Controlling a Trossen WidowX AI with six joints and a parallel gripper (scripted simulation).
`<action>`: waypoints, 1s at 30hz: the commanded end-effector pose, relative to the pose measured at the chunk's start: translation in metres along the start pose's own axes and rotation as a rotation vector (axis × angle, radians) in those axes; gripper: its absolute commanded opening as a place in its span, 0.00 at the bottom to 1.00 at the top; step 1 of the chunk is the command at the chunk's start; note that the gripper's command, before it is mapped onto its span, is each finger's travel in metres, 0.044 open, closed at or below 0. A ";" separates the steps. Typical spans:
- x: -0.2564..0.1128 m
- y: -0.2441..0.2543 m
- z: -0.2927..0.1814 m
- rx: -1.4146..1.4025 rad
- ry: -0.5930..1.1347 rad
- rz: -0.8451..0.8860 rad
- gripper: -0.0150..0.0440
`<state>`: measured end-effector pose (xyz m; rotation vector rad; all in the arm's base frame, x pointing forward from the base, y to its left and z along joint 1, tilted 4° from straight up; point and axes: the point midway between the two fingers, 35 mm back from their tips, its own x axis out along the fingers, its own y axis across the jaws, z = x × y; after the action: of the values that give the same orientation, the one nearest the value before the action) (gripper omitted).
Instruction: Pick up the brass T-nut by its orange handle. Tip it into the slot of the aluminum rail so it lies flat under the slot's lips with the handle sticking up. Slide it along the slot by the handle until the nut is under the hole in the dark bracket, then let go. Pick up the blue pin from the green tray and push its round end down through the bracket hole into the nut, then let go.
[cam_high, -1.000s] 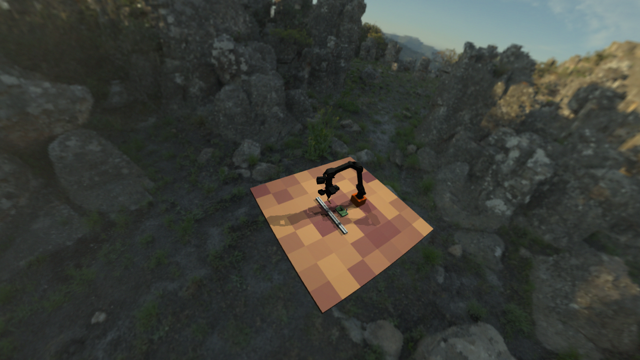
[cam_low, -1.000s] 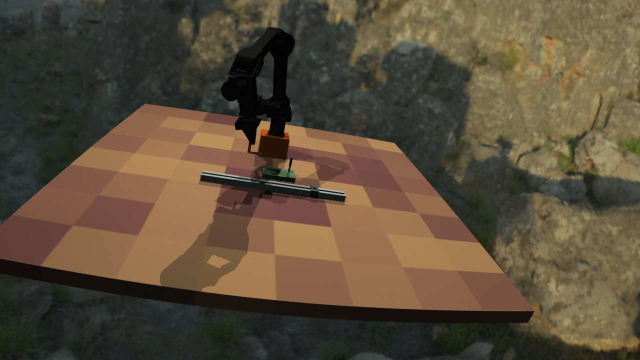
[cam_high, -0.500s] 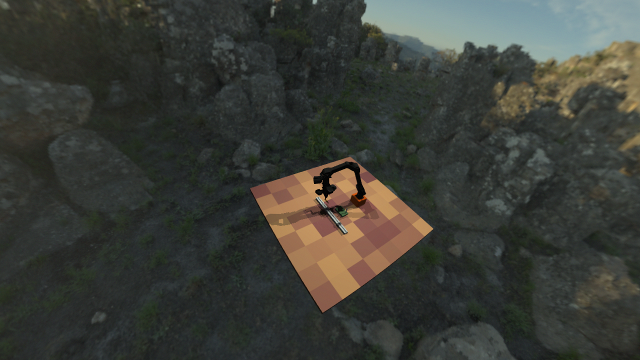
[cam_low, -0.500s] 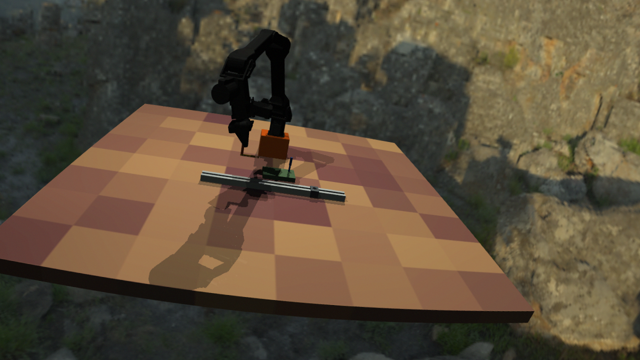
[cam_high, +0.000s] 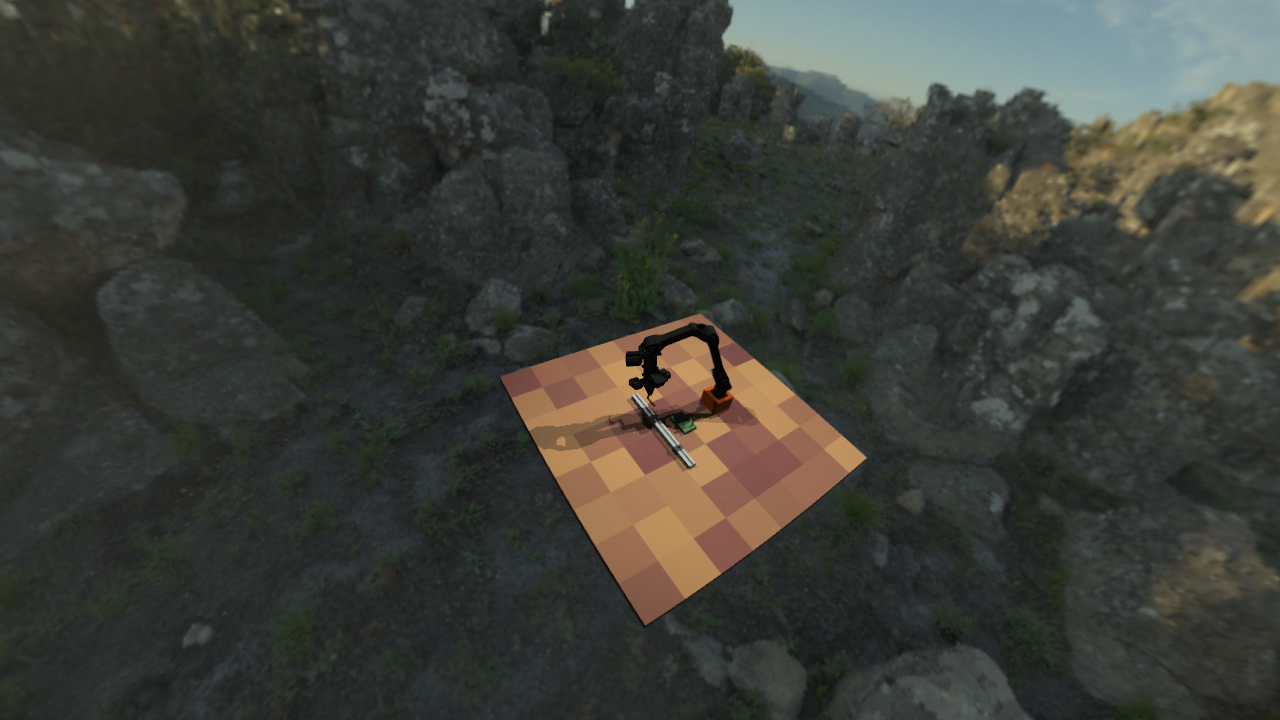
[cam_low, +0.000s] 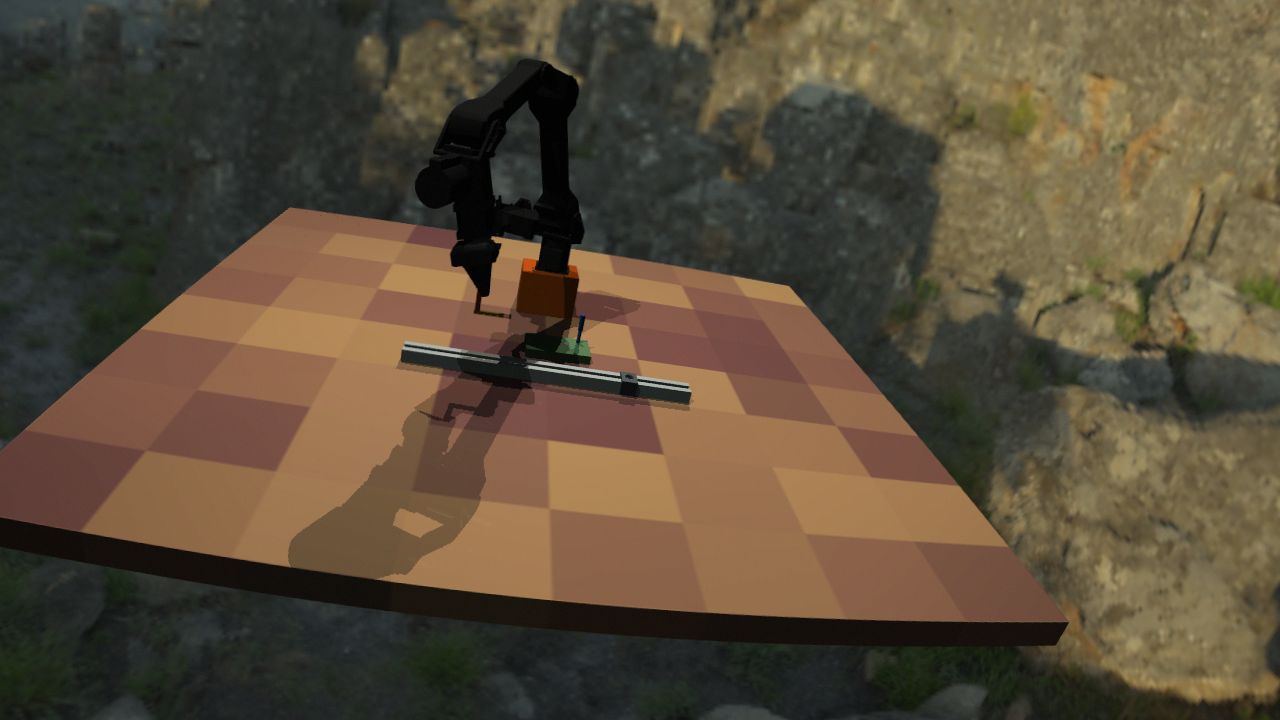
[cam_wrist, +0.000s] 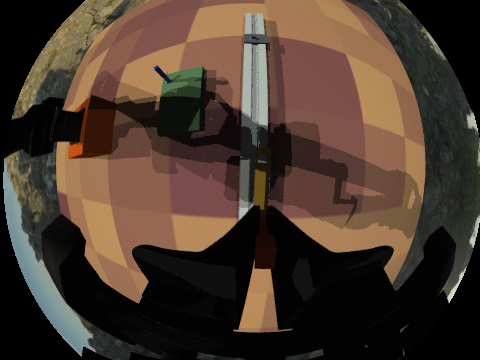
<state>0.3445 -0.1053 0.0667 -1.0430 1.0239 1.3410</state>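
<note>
Holding nut; blue pin (cam_low: 580, 328) (cam_wrist: 162, 74) in grn tray (cam_low: 572, 353) (cam_wrist: 182, 107).

2 high views, 1 wrist close-up

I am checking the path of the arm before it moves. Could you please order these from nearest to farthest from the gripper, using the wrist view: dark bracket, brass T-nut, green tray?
1. Brass T-nut: just ahead of the gripper.
2. Green tray: left side of the view.
3. Dark bracket: at the top, on the rail's far end.
</note>
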 end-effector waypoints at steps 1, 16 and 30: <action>0.001 0.002 0.001 -0.004 -0.008 -0.012 0.00; 0.003 0.003 -0.001 -0.010 -0.016 -0.063 0.00; 0.005 0.004 -0.003 -0.017 -0.022 -0.111 0.00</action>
<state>0.3421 -0.1080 0.0614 -1.0780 0.9398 1.2740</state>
